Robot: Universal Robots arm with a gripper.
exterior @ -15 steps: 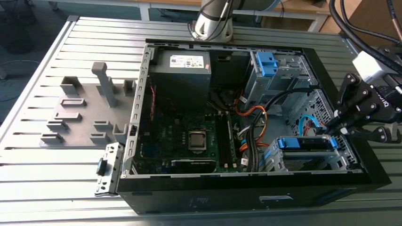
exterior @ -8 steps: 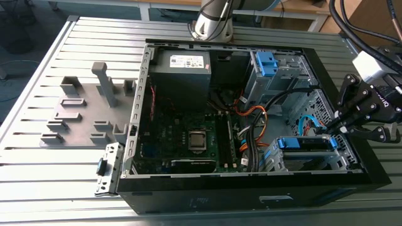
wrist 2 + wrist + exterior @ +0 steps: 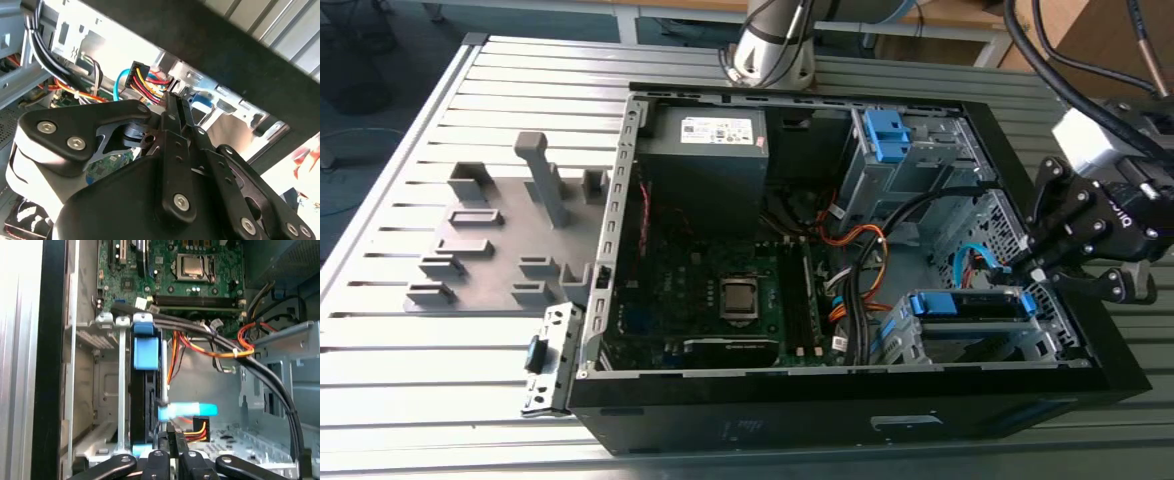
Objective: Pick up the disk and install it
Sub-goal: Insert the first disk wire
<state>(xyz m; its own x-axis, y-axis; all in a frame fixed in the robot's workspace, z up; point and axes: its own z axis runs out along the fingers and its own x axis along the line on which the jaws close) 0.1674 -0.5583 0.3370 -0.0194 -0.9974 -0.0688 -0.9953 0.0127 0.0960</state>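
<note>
**Operator:** Where's the disk?

**Spotter:** Your disk sits in the silver drive cage. That is in the corner of the open computer case, low on the exterior view's right. The blue carrier faces up. The first wrist view shows it edge-on: a dark slab between the cage rails, with blue plastic at either end.

**Operator:** And the claw?

**Spotter:** Your gripper is at the case wall on that same side, just beside the cage. Its fingers are nearly closed, most likely with something pinched between them. The tips reach in near the disk's edge. They are close to a black plug with red, yellow and black wires and a light-blue plug. I cannot tell whether the tips touch the disk.

**Operator:** What else is around?

**Spotter:**
- A second cage with a narrower blue latch stands at the far side of the case.
- The motherboard lies in the middle of the case.
- A bundle of black cables crosses above the cage floor.
- A grey fixture block rests on the slatted table, beside the case on the exterior view's left.
</note>
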